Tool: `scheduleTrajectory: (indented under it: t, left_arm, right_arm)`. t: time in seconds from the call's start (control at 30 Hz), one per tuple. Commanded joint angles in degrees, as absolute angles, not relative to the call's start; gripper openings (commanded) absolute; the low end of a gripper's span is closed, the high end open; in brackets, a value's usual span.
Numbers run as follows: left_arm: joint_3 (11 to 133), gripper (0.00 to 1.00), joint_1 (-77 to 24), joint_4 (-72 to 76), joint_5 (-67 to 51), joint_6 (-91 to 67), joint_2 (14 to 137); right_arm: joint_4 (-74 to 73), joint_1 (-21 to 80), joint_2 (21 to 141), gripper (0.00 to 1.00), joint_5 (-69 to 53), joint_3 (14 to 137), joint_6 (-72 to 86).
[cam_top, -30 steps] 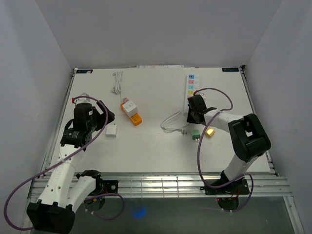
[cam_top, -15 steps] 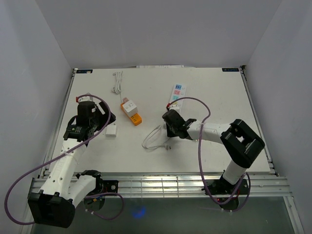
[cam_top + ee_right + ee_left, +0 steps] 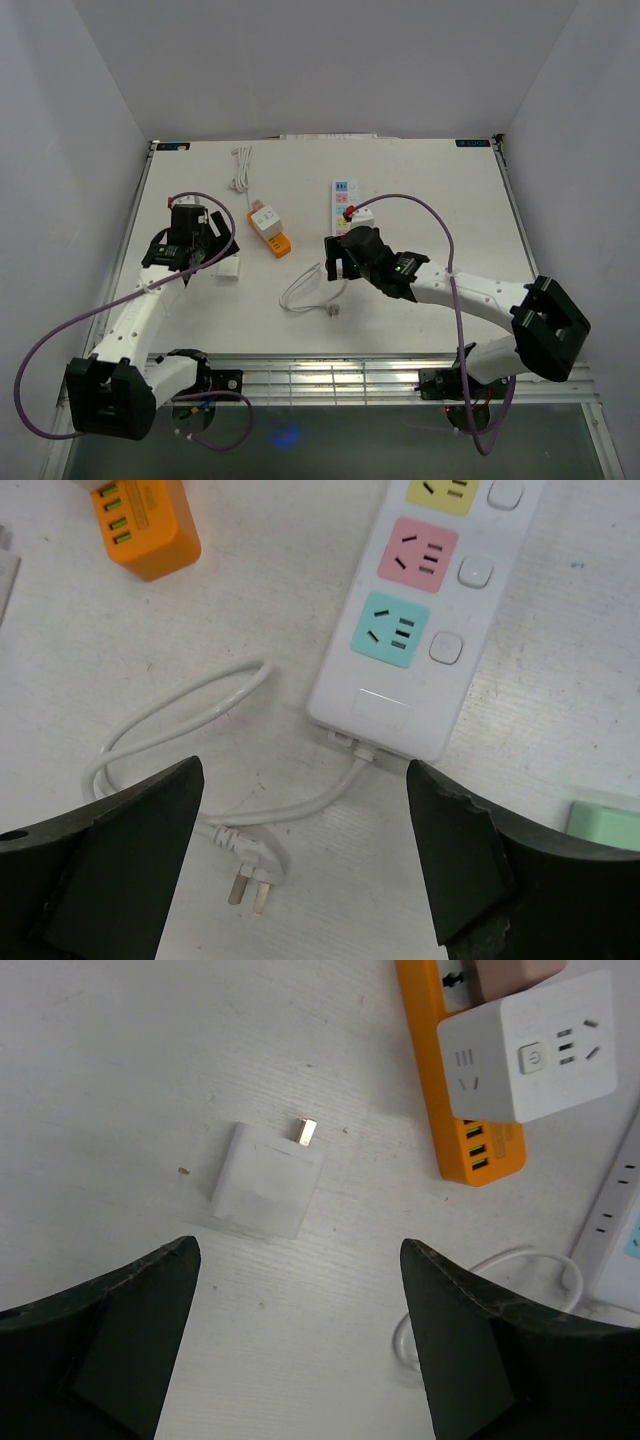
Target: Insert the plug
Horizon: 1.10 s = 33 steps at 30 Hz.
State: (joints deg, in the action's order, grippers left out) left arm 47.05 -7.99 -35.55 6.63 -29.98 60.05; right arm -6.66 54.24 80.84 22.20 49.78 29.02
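Note:
A small white plug [image 3: 268,1180] with a metal prong lies flat on the table, also in the top view [image 3: 230,270]. My left gripper [image 3: 298,1247] hovers open just short of it, nothing between the fingers; from above, the left gripper [image 3: 212,250] sits beside it. An orange power strip [image 3: 462,1090] carries a white cube adapter [image 3: 530,1045]. A white power strip [image 3: 420,630] with coloured sockets lies ahead of my open right gripper [image 3: 303,765], its cord looping to a two-pin plug [image 3: 245,868]. From above, the right gripper [image 3: 336,262] stands at the strip's near end [image 3: 343,200].
A coiled white cable [image 3: 240,170] lies at the back left. A mint green block [image 3: 605,822] sits right of the right fingers. The white strip's cord loop [image 3: 305,290] spreads across the table's front centre. Walls enclose the table on three sides.
The right gripper has carried the white power strip left toward the table's centre and opened, letting it go. The left arm has shifted slightly toward the small white plug.

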Motion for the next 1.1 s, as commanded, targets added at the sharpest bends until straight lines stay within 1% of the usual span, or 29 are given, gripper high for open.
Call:
scheduleTrajectory:
  t: [0.0, 0.07, 0.13, 0.2, 0.3, 0.4, 0.67, 0.8, 0.83, 1.03, 1.07]
  left_arm:
    - [49.9, 0.92, -7.8, -37.8, 6.2, -26.8, 63.4]
    - [49.4, 0.95, -7.8, -36.9, 5.8, -25.3, 64.6]
    - [49.3, 0.96, -7.8, -36.7, 4.8, -22.5, 65.6]
    - [49.2, 0.97, -7.8, -36.4, 3.4, -19.6, 66.6]
    - [49.6, 0.97, -7.8, -36.8, 3.7, -19.4, 69.6]
    - [49.7, 0.96, -7.8, -37.2, 6.5, -19.6, 72.3]
    - [50.8, 0.9, -7.8, -35.4, 5.2, -19.1, 80.2]
    - [51.7, 0.88, -7.8, -35.3, 7.0, -19.4, 83.1]
    - [52.2, 0.84, -7.8, -35.2, 6.8, -19.4, 84.4]
    - [54.8, 0.72, -7.8, -35.5, 7.1, -18.8, 89.1]
    - [55.4, 0.62, -7.8, -35.6, 6.4, -18.6, 90.0]
  right_arm:
    - [-3.3, 52.9, 77.2, 0.87, 24.3, 47.6, 25.1]
    - [-2.1, 52.1, 75.7, 0.9, 23.7, 46.8, 24.0]
    - [-1.1, 51.2, 74.6, 0.89, 22.6, 45.5, 22.6]
    - [-0.8, 50.2, 74.0, 0.89, 22.1, 44.7, 22.2]
    - [1.1, 48.9, 73.5, 0.89, 20.1, 43.7, 21.3]
    - [2.9, 48.1, 72.8, 0.89, 17.8, 42.5, 20.6]
    - [5.2, 47.5, 72.8, 0.89, 15.3, 41.0, 18.8]
    - [6.4, 47.1, 73.3, 0.88, 14.1, 40.3, 18.5]
    - [6.9, 47.1, 73.3, 0.88, 13.8, 40.2, 18.5]
    - [8.3, 46.8, 72.9, 0.87, 13.1, 38.9, 18.5]
    - [8.7, 46.8, 72.9, 0.87, 13.1, 38.8, 18.5]
